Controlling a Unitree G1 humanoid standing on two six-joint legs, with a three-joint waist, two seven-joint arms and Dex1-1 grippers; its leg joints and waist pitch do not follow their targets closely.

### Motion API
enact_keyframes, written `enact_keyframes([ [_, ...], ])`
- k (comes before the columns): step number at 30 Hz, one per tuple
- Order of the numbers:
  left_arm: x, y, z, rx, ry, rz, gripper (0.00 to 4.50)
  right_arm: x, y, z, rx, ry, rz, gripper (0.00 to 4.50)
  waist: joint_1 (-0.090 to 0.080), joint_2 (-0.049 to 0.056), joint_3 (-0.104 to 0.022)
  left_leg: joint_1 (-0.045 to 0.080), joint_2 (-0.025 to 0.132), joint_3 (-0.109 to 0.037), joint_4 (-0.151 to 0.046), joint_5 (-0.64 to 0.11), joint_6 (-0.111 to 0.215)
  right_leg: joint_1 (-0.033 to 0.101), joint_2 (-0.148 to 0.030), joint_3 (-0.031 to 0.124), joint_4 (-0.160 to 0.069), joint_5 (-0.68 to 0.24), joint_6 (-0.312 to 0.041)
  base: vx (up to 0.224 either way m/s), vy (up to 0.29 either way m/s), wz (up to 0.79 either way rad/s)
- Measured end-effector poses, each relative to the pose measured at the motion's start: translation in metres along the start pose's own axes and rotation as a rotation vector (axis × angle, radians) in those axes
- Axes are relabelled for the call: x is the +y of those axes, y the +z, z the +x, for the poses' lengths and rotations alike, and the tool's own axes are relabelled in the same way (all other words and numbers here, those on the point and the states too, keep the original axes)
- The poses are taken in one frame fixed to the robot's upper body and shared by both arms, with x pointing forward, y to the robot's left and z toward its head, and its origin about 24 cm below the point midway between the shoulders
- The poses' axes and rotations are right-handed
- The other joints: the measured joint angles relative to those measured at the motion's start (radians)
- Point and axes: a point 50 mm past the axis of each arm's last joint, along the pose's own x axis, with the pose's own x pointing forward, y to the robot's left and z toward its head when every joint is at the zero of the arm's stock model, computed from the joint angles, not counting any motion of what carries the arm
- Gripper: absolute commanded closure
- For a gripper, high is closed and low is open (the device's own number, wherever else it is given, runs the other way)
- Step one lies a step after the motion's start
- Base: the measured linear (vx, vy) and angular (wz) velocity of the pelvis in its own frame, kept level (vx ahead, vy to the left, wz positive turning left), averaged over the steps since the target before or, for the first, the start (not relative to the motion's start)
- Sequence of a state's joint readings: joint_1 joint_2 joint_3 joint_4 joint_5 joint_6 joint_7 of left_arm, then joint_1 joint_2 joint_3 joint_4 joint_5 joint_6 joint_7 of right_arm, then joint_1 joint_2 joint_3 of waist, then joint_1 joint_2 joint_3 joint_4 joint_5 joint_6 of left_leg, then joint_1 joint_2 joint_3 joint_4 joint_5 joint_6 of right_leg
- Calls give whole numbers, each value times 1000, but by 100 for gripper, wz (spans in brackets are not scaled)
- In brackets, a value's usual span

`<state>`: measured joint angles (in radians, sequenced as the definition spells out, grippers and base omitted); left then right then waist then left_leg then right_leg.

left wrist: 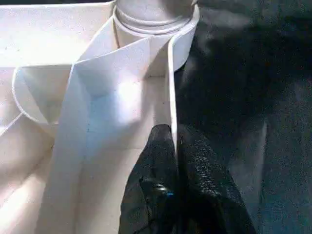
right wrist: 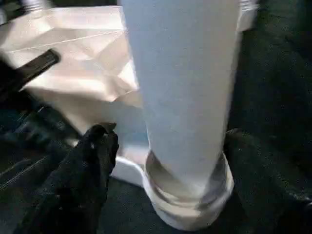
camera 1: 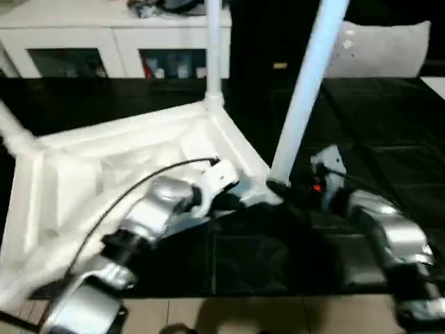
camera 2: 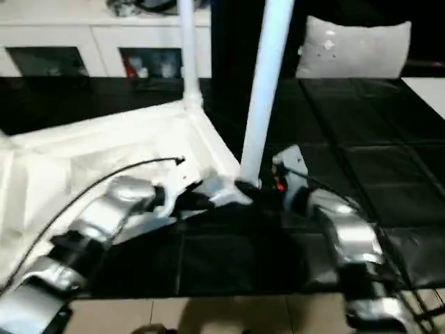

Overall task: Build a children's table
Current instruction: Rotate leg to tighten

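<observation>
The children's table top point(camera 1: 104, 174) lies upside down on the black work table, ribs facing up. White legs stand in its sockets: one at the far corner point(camera 1: 213, 49), one at the near right corner point(camera 1: 306, 90), one at the left point(camera 1: 14, 132). My left gripper point(left wrist: 174, 134) is shut on the top's thin rim wall point(left wrist: 170, 87), just short of the near right socket. My right gripper point(right wrist: 175, 146) stands open around the base of the near right leg point(right wrist: 185, 87), one finger point(right wrist: 95, 151) on each side, with a gap to the tube.
A white cabinet with glass doors point(camera 1: 111, 42) runs along the back. A grey cushion point(camera 1: 389, 45) sits at the back right. The black cover point(camera 1: 389, 160) stretches to the right of the top. Light floor point(camera 1: 243, 313) shows past the front edge.
</observation>
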<state>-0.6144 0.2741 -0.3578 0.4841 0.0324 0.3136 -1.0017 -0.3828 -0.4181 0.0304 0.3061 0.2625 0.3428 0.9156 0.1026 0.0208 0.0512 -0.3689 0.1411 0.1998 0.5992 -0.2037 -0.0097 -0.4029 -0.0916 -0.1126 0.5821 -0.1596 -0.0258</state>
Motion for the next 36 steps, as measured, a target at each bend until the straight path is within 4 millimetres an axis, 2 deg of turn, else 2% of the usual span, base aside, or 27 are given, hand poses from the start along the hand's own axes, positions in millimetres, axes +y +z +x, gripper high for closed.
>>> enact_keyframes([
  [4, -3, -7, -11, 10, -90, 46, 450, 0, 1, -9, 33, 76, -33, 43, 12, -2, 1, 0, 0, 0, 0, 0, 0, 0, 0, 0, 0, 0, 0, 0, 0, 0],
  [9, -9, -10, -18, 23, -198, 100, 450, 11, -3, -16, 87, 253, -68, 43, 32, -2, 1, 0, 0, 0, 2, 0, 1, 1, 0, 0, 0, 0, 0, 0, 0, 0],
  [14, -17, -13, -26, 51, -302, 141, 450, 17, -8, -21, 136, 360, -80, 95, 45, -3, 1, 0, 0, 0, 2, 0, 0, 1, 0, 0, 1, 0, 0, 0, 0, 0],
  [19, -19, -13, -26, 56, -329, 156, 450, 21, -8, -20, 132, 424, -58, 126, 45, -3, 1, 1, 0, 0, 4, 0, 0, 3, 0, 1, 1, -1, 2, 0, 0, 0],
  [23, -20, -14, -26, 59, -342, 162, 450, 24, -9, -21, 132, 460, -40, 173, 46, -3, 1, 1, 0, 0, 4, 0, 0, 4, 0, 1, 1, -1, 2, 0, 0, 0],
  [24, -20, -14, -26, 59, -343, 162, 450, 24, -9, -22, 133, 462, -38, 173, 46, -3, 1, 1, 0, 0, 4, 0, 0, 4, 0, 1, 1, -1, 2, 0, 0, 0],
  [25, -20, -14, -26, 59, -344, 162, 450, 24, -9, -22, 133, 463, -38, 195, 46, -3, 1, 1, 0, 0, 4, 0, 0, 4, 0, 1, 1, -1, 2, 0, 0, 0],
  [27, -20, -14, -26, 59, -344, 163, 450, 25, -9, -22, 135, 470, -34, 200, 46, -3, 1, 1, 0, 0, 4, 0, 0, 4, 0, 1, 1, -1, 2, 0, 0, 0],
  [30, -21, -14, -26, 56, -347, 162, 450, 25, -9, -23, 140, 470, -23, 235, 48, -3, 1, 1, 0, 0, 4, 0, 0, 4, 0, 1, 1, -1, 2, 0, 0, 0],
  [36, -20, -13, -25, 46, -335, 123, 450, 28, -10, -20, 114, 431, 22, 242, 43, -2, 0, 3, 0, 0, 4, 0, 0, 4, 0, 1, 2, -2, 3, 0, 0, 0],
])
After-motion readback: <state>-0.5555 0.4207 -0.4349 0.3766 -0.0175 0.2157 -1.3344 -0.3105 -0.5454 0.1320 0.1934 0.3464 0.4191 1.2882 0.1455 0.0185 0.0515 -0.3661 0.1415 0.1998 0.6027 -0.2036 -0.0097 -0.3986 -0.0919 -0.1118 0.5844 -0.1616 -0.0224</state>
